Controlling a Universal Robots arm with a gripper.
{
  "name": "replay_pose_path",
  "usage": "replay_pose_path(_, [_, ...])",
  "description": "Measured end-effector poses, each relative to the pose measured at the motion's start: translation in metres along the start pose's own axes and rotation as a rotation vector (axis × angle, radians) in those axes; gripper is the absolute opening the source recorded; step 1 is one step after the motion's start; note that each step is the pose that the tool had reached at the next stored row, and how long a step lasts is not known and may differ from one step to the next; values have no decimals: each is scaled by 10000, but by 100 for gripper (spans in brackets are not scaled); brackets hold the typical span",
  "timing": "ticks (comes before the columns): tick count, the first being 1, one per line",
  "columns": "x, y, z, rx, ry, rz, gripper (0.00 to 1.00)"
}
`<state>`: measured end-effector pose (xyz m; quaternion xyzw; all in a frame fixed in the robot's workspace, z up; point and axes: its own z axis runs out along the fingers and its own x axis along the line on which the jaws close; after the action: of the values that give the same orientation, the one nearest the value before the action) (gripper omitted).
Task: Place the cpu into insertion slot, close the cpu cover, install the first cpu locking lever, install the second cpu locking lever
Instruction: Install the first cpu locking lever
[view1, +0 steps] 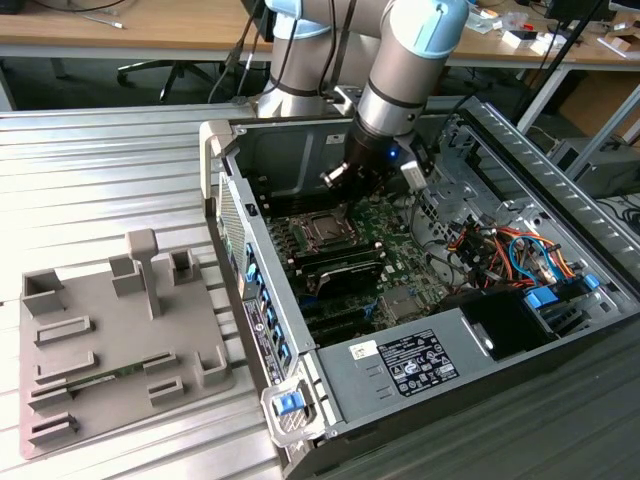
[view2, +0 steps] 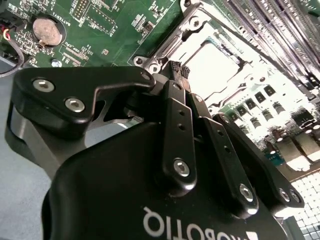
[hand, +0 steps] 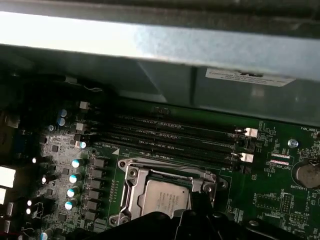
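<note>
Black and matte, the gripper (view2: 181, 70) hangs just above the insertion slot (hand: 167, 192) inside the open computer case (view1: 560, 150), its slim bolted fingers (view2: 176, 120) pressed together with nothing between them. Seated flat in the slot, the cpu (hand: 164, 197) shows a dull silver-grey square top, with faint print too small to read. Around it lies the cpu cover (hand: 131, 184), a thin silver metal frame folded down on the green motherboard (hand: 270, 200). Long narrow black memory slots (hand: 170, 137) run parallel to the slot's far edge. A round coin battery (view2: 46, 31) sits near the board's edge.
</note>
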<state>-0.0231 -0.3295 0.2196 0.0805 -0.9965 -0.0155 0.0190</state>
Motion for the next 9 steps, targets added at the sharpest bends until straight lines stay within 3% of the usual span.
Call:
replay_pose_path(4, [19,-116,-10,2,1,-1,11])
replay_pose_path(9, [25,-129,-93,-2,-1,0,11])
